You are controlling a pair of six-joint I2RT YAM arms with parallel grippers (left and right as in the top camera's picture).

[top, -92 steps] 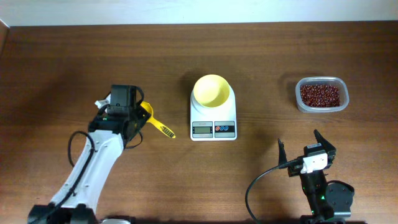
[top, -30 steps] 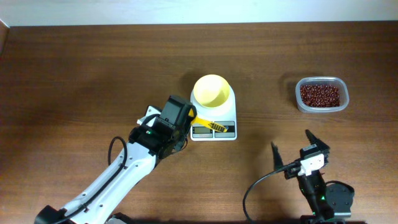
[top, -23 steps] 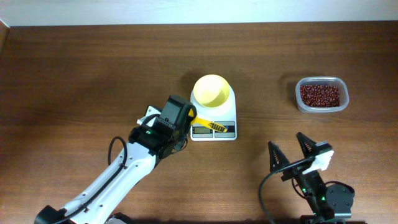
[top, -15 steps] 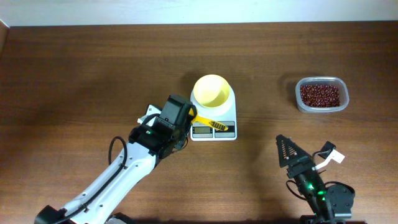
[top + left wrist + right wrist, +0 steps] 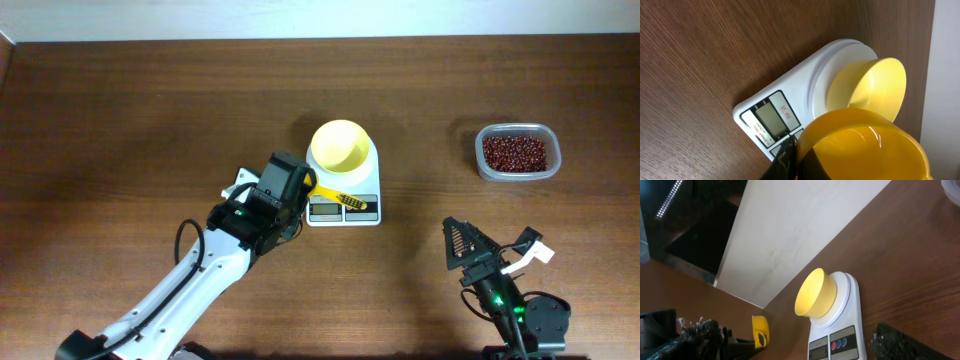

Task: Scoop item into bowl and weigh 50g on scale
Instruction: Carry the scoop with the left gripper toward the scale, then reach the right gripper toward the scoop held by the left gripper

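Note:
The pale yellow bowl (image 5: 343, 145) stands empty on the white scale (image 5: 343, 208) at mid-table. My left gripper (image 5: 304, 190) is shut on the bright yellow scoop (image 5: 341, 200), whose handle lies across the scale's display. In the left wrist view the scoop's cup (image 5: 865, 147) fills the lower right beside the scale (image 5: 790, 100) and the bowl (image 5: 872, 82). The red-brown beans (image 5: 515, 152) fill a clear tub (image 5: 517, 127) at the right. My right gripper (image 5: 478, 250) hovers open and turned on its side near the front right, holding nothing. Its view shows the bowl (image 5: 815, 294), the scale (image 5: 842, 330) and the scoop (image 5: 760, 332).
The left arm (image 5: 190, 275) reaches diagonally from the front left to the scale. A pale wall (image 5: 805, 225) runs along the table's far edge. The right arm's base (image 5: 530, 325) sits at the front right with its cable beside it.
The left arm carried the scoop from the left of the table to the scale, then held still. Over the last second the right gripper rolled onto its side, staying open.

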